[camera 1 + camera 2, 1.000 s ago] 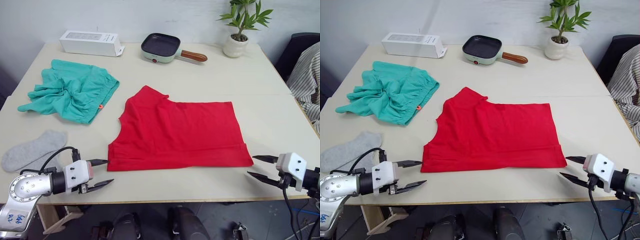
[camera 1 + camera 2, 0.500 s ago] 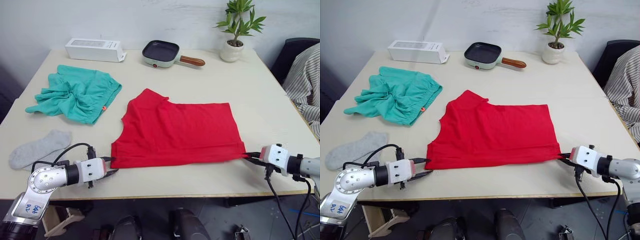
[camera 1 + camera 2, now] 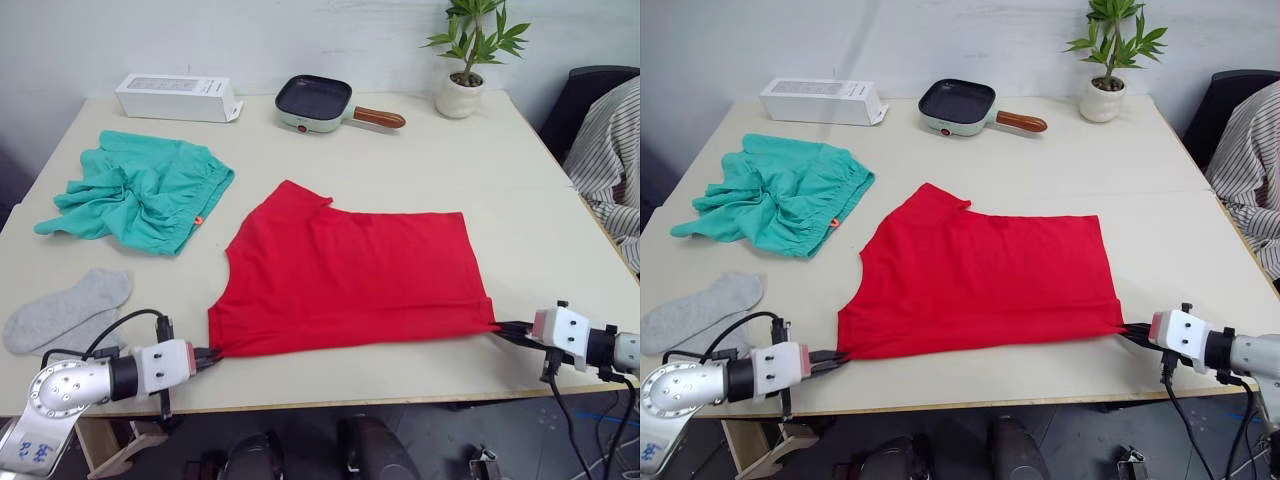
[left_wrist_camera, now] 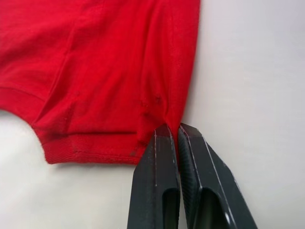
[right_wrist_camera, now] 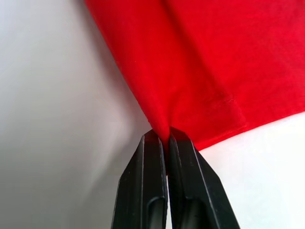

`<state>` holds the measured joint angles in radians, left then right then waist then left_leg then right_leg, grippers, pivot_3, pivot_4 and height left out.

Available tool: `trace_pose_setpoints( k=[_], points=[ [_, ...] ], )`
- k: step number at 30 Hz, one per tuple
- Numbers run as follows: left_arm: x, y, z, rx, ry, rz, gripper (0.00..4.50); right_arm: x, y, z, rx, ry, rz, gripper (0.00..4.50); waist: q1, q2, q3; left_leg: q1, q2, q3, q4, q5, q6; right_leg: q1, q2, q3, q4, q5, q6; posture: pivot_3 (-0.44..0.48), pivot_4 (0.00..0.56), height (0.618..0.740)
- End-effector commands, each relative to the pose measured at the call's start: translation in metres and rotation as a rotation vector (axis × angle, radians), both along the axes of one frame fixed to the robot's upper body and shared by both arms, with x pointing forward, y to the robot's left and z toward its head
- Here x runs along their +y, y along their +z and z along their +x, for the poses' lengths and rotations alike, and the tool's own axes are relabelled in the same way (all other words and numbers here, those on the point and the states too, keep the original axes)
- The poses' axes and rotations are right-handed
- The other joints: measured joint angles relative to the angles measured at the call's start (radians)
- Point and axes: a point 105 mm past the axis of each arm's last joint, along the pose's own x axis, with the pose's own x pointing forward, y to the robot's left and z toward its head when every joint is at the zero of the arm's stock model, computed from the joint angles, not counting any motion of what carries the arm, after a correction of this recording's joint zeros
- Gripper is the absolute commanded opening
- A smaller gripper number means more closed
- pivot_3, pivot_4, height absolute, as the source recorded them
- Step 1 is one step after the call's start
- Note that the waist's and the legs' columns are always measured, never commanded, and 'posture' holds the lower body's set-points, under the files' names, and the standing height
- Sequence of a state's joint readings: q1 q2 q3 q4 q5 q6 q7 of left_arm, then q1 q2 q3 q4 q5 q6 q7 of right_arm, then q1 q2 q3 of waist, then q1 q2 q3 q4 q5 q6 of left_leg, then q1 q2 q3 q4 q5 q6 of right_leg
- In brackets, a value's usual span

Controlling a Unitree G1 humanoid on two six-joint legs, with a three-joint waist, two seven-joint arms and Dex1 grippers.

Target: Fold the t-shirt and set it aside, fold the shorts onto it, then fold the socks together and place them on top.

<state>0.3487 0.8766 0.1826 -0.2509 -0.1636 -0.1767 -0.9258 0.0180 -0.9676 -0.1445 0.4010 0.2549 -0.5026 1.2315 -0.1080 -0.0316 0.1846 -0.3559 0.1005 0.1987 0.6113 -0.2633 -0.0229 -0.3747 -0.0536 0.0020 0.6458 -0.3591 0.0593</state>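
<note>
1. Red t-shirt (image 3: pixel 345 275) spread flat in the middle of the table (image 3: pixel 520 170), already narrowed to a rough rectangle with one sleeve poking out at the far left corner — laid open like this so both near corners can be reached from the table's front edge.
2. Left gripper (image 3: pixel 207 355) clamped onto the near left corner of the shirt; in the left wrist view, black fingers (image 4: pixel 159 157) pressed together with a pinch of red hem puckered between them.
3. Right gripper (image 3: pixel 506 329) likewise closed on the near right corner; in the right wrist view, cloth drawn to a point where the fingertips (image 5: pixel 152 148) meet.
4. Held at both corners at once, probably to keep the near edge taut and straight when pulled — a drag along the table towards the robot looks like the step in hand, still early in the task.
5. Teal shorts (image 3: pixel 140 190) lying crumpled at the far left of the table, well apart from the shirt, untouched and waiting their turn.
6. Grey socks (image 3: pixel 62 312) lying overlapped near the left front edge, just beyond the left arm — close enough to be brushed, so worth minding.
7. White box (image 3: pixel 175 97), small frying pan (image 3: pixel 318 100) and potted plant (image 3: pixel 465 60) ranged along the far edge, out of the folding area.
</note>
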Motion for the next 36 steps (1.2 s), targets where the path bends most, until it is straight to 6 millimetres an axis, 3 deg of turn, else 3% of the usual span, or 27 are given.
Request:
trace_pose_setpoints(
  k=[1, 6, 11, 21, 25, 26, 30, 36],
  points=[
    [0.004, 0.002, -0.014, 0.034, 0.014, 0.01, 0.04, -0.002, -0.002, -0.025, 0.098, 0.035, -0.001, 0.0, 0.004, 0.0, 0.0, 0.0, 0.0, -0.001, 0.0, -0.001, -0.001, 0.0, 0.0, 0.0, 0.0, -0.002, 0.001, 0.0, 0.15, 0.74],
    [0.002, 0.008, -0.03, 0.057, 0.016, -0.019, 0.04, -0.003, -0.003, -0.049, 0.17, 0.036, 0.003, 0.0, 0.02, -0.001, 0.001, -0.002, 0.0, -0.001, 0.001, -0.007, -0.003, 0.0, 0.001, 0.0, -0.002, -0.007, 0.002, 0.0, 0.15, 0.74],
    [-0.004, 0.007, -0.048, 0.118, -0.005, -0.046, 0.04, 0.001, -0.007, -0.061, 0.203, 0.04, 0.014, 0.0, 0.023, -0.003, 0.001, -0.003, 0.0, 0.0, 0.003, -0.013, 0.002, 0.0, 0.001, 0.0, -0.003, -0.008, 0.002, 0.0, 0.15, 0.74],
    [-0.003, 0.009, -0.052, 0.143, 0.025, -0.075, 0.04, 0.004, -0.01, -0.061, 0.22, 0.015, 0.045, 0.0, 0.024, -0.005, 0.002, -0.002, 0.0, -0.001, 0.004, -0.013, 0.003, 0.001, 0.001, 0.0, -0.003, -0.009, -0.001, 0.0, 0.15, 0.74],
    [-0.002, 0.016, -0.054, 0.169, 0.031, -0.093, 1.0, 0.007, -0.003, -0.06, 0.269, -0.028, 0.115, 0.0, 0.022, -0.005, 0.002, -0.003, 0.0, -0.001, 0.004, -0.013, 0.003, 0.001, 0.001, 0.001, -0.003, -0.009, -0.001, 0.0, 0.15, 0.74],
    [0.0, 0.018, -0.055, 0.18, 0.034, -0.093, 1.34, 0.007, -0.001, -0.062, 0.272, -0.014, 0.105, 0.5, 0.022, -0.005, 0.002, -0.003, 0.0, -0.001, 0.005, -0.013, 0.003, 0.001, 0.001, 0.001, -0.003, -0.009, -0.001, 0.0, 0.15, 0.74],
    [0.013, 0.037, -0.054, 0.23, 0.084, -0.142, 2.7, 0.003, 0.01, -0.069, 0.337, -0.035, 0.122, 1.77, 0.024, -0.004, 0.003, -0.003, 0.0, -0.001, 0.005, -0.013, 0.003, 0.0, 0.002, 0.0, -0.002, -0.009, -0.001, 0.0, 0.15, 0.74],
    [0.033, 0.081, -0.043, 0.371, 0.197, -0.342, 4.5, -0.016, 0.043, -0.054, 0.317, -0.158, 0.152, 3.95, 0.022, -0.004, 0.003, -0.003, 0.0, -0.002, 0.009, -0.013, 0.004, 0.001, 0.002, 0.0, -0.001, -0.01, -0.002, 0.0, 0.15, 0.74]
  ],
)
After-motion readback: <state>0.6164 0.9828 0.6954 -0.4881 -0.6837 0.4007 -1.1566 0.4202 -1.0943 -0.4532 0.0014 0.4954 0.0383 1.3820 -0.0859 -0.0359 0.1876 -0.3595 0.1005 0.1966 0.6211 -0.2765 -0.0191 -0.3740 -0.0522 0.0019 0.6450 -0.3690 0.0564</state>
